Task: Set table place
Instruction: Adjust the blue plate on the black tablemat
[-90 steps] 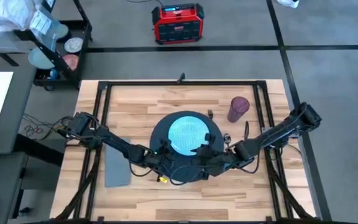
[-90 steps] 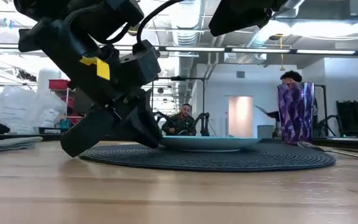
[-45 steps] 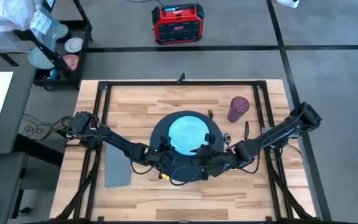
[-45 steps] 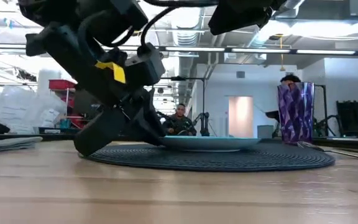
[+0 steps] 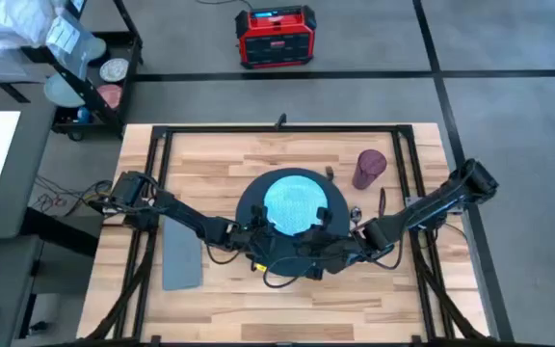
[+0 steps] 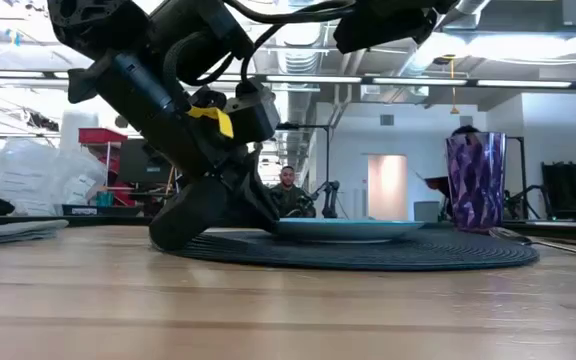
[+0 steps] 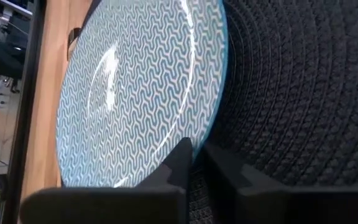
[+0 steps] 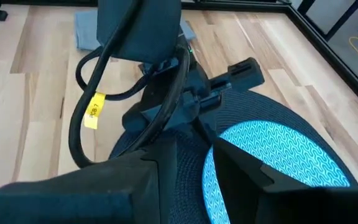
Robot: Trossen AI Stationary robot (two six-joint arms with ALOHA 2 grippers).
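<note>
The teal plate (image 5: 293, 204) lies on the dark grey round mat (image 5: 340, 253) in the middle of the table (image 5: 220, 159). My left gripper (image 7: 199, 163) reaches in low from the left and is shut on the plate's near-left rim. My right gripper (image 5: 313, 238) hovers open above the mat's near edge, beside the left one, touching nothing. The purple cup (image 5: 369, 169) stands upright on the table, right of the mat. The grey napkin (image 5: 183, 262) lies flat at the near left. Metal cutlery (image 6: 528, 238) lies to the right of the mat. My left gripper pinches the plate's rim (image 7: 211, 134) between its two fingers, one finger (image 7: 178, 163) over the patterned top face and the other (image 7: 232, 174) outside the rim, low on the mat. It comes slanting down from the table's near left. The plate sits level on the mat.
The black tube frame (image 5: 287, 127) runs around the tabletop. A red box (image 5: 276, 36) stands on the floor beyond the far edge. A cart with bags (image 5: 75, 58) is at the far left. A person (image 6: 288, 190) sits in the room behind.
My left gripper has moved toward the table's right edge, low along the mat, closing in on the plate's rim. The plate has slid a little to the right on the mat. The right arm has kept still.
</note>
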